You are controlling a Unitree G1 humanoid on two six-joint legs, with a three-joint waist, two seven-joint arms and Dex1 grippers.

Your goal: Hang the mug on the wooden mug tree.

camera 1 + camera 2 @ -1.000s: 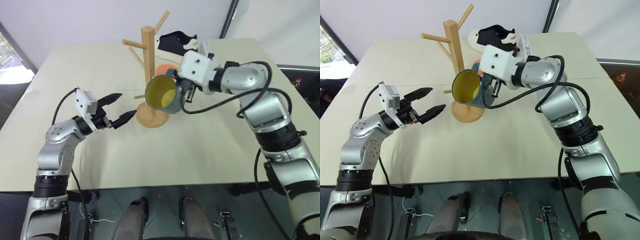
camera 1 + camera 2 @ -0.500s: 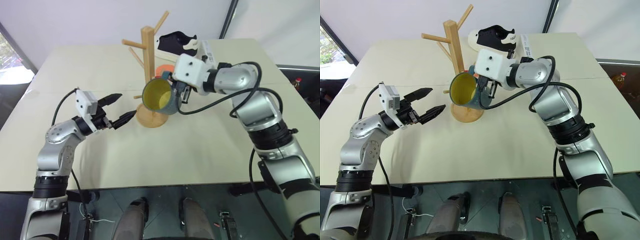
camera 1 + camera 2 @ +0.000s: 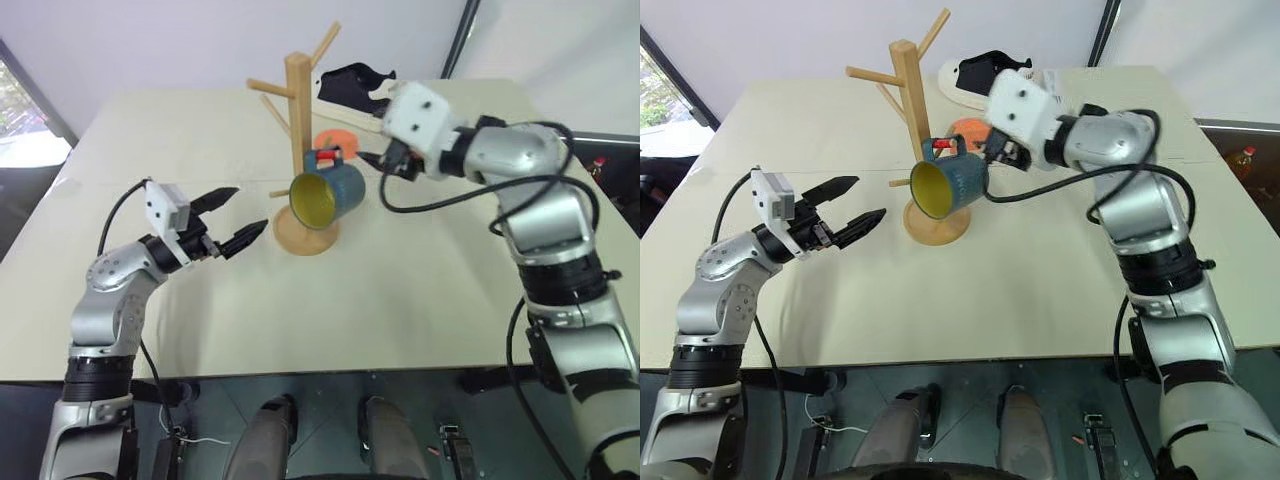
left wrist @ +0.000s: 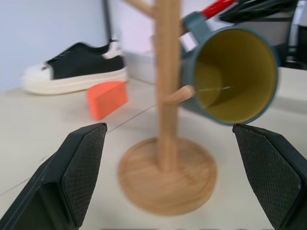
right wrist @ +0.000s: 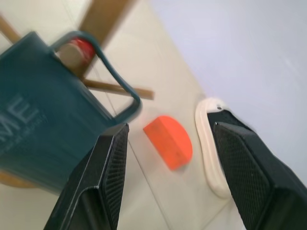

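left eye view, teal mug (image 3: 327, 193) yellow inside, hung on wooden mug tree (image 3: 299, 130), both grippers apart

The mug (image 5: 43, 129) is hiding most of the wooden mug tree (image 5: 103, 21) in the right wrist view; the shoe (image 5: 218, 143) is showing only partly behind a finger.

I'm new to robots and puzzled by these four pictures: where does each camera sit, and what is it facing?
Head, two eyes: look down over both arms at the mug hanging on the wooden mug tree.
Left wrist: faces tree and mug between the open left tool.
Right wrist: faces mug handle, orange block, shoe, past the open right tool.
All share the mug.
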